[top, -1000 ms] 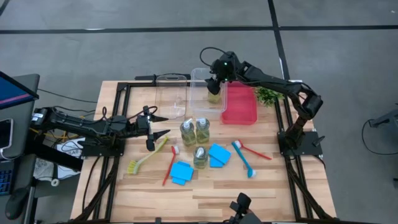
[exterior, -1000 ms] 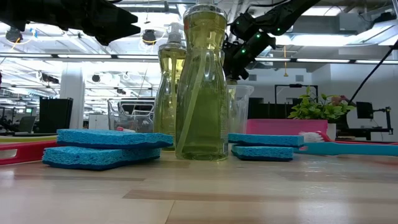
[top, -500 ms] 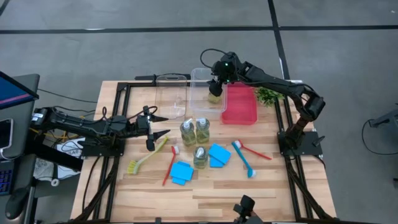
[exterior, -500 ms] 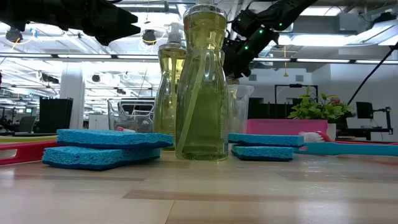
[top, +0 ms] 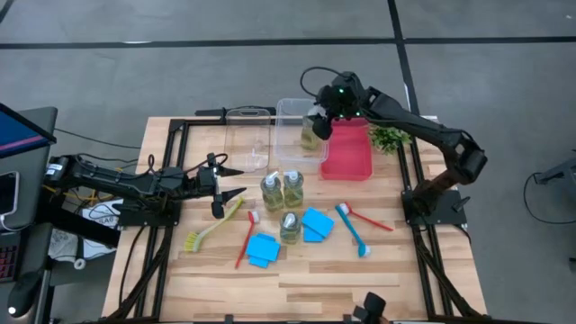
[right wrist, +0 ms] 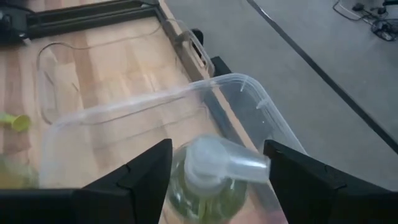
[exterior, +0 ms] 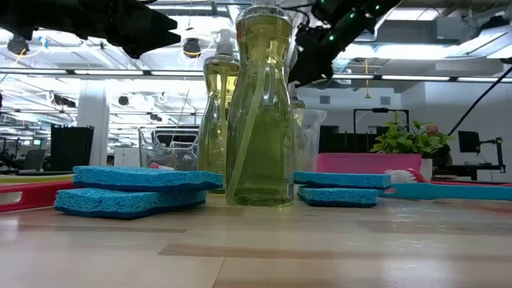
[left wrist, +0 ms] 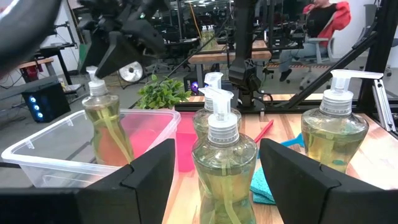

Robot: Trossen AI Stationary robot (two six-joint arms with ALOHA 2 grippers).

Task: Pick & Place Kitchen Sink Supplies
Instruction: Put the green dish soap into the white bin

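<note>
While the wooden table carries most of the supplies near its middle, two clear bins and a red bin sit along its far edge. One bottle stands upright in the right-hand clear bin, its pump nozzle pointing toward the table's right side. The right gripper hangs above that bottle with its fingers spread wide, one on each side of the pump and not closed on it. The left gripper waits over the table's left side, fingers apart and holding nothing, aimed at the three other bottles standing upright in a cluster. A yellow-green brush lies slanting from near-left to far-right, bristles near-left. A red brush lies almost near-to-far, head far. A blue brush and a second red brush cross at the right, the blue head near-right, the red head far-left. Blue sponges lie flat beside the nearest bottle, others just to its right.
</note>
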